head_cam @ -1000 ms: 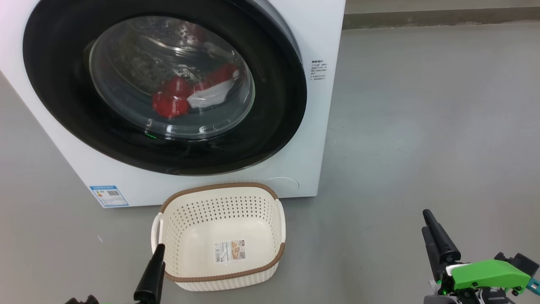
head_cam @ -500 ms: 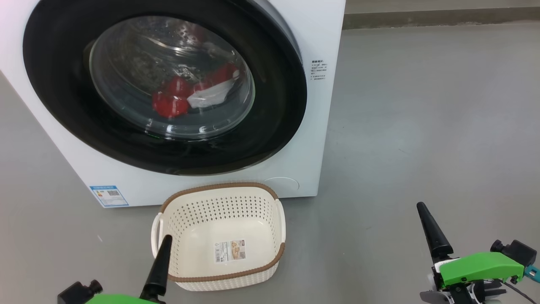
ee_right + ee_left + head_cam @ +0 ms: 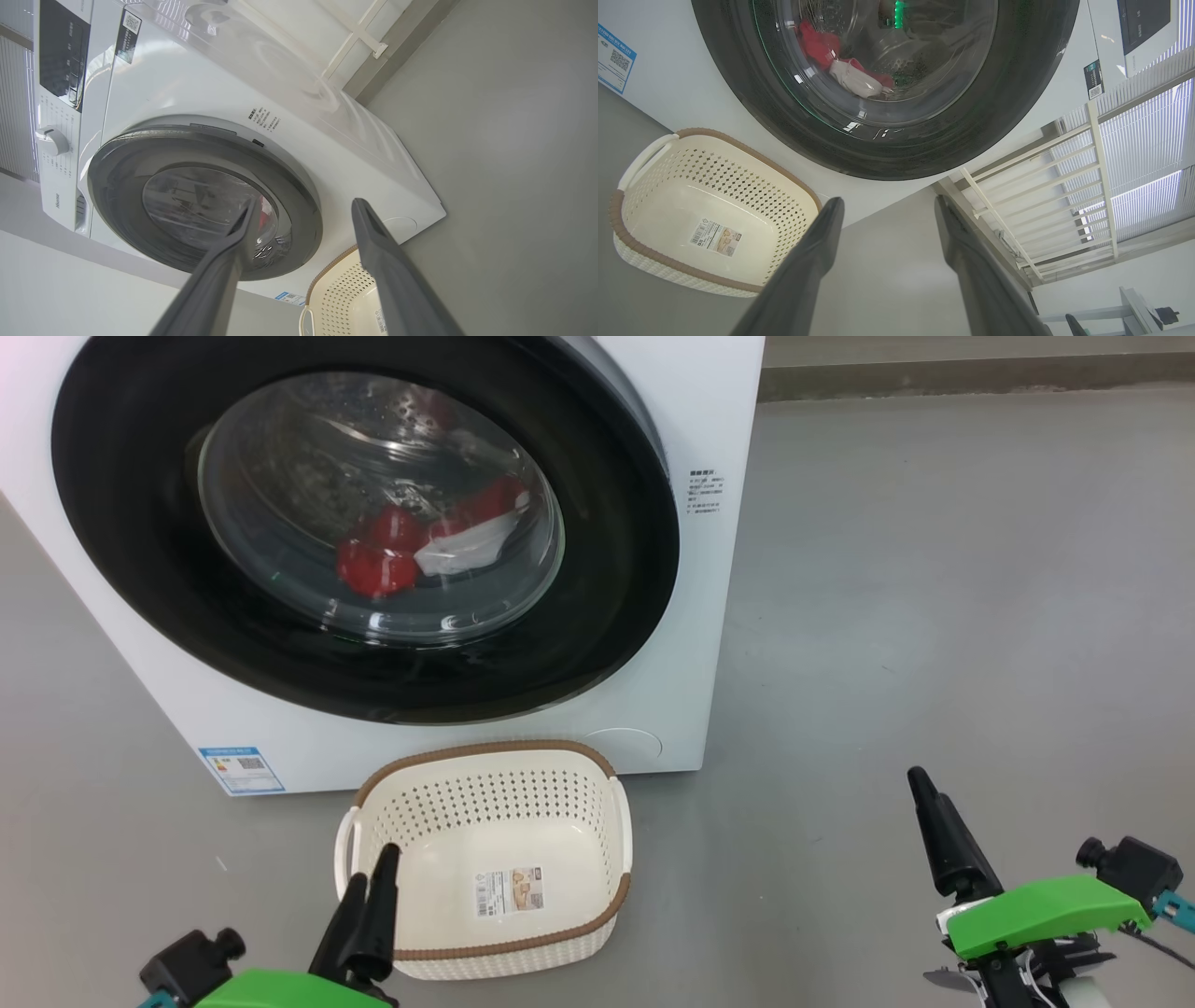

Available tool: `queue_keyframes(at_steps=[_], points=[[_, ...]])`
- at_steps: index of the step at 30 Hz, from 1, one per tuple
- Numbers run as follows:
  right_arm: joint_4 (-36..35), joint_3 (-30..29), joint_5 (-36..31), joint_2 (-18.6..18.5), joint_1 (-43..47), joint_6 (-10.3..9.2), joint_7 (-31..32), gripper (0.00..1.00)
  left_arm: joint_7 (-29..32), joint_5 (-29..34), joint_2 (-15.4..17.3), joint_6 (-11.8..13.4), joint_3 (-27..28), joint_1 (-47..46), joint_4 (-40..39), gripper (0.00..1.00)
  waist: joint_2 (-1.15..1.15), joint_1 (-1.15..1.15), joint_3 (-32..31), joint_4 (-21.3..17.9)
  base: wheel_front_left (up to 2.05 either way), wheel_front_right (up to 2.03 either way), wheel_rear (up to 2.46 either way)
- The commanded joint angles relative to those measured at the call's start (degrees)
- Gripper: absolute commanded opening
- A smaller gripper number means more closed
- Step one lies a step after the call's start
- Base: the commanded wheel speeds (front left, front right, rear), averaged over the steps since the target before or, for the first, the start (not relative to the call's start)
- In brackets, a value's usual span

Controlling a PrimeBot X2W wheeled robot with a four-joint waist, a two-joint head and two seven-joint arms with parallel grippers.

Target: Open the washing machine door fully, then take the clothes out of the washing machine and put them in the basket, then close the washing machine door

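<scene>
1. Head view: washing machine (image 3: 308, 756) cropped top and left; washing machine door (image 3: 607, 569) shut; clothes (image 3: 392, 555) inside, distorted behind glass.
2. Cream basket (image 3: 485, 747) on grey floor (image 3: 934, 569), just before washer front.
3. Jaws wide apart, empty: left gripper (image 3: 888, 200), right gripper (image 3: 304, 201).
4. Background: white railing (image 3: 1098, 154), blinds (image 3: 1148, 116).

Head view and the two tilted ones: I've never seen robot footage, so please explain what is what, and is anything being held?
The head view looks down from a wheeled two-armed robot's head. On the grey floor stands a white washing machine with a round black door; red and white clothes lie behind its glass. The cream basket in front holds a paper label. The tilted pictures come from cameras on each wrist, looking along the dark fingers of the left gripper and right gripper. Both are open and hold nothing.
</scene>
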Motion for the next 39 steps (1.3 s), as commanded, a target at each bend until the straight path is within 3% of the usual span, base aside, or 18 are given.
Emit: queue_keyframes(at_steps=[1, 15, 39], points=[[-1.84, 0.76, -2.20, -0.42, -3.14, 0.02, -0.59, 1.00, -0.59, 2.35, 0.49, 0.40, 0.56, -3.18, -1.66, 1.00, 0.00, 0.00, 0.00, -0.02, 0.00, 0.00, 0.00], [-3.45, -1.80, -21.36, -0.14, -4.03, 0.02, -1.70, 1.00, -2.42, 14.03, 0.73, 2.93, -1.40, -4.93, -0.70, 1.00, 0.00, 0.00, -0.01, -0.03, 0.00, 0.00, 0.00], [-6.35, -2.33, -39.11, 0.31, -5.57, 0.03, -3.26, 1.00, -5.44, 30.96, 1.68, 7.18, -3.93, -6.54, -2.43, 1.00, 0.00, 0.00, -0.11, -0.20, 0.00, 0.00, 0.00]])
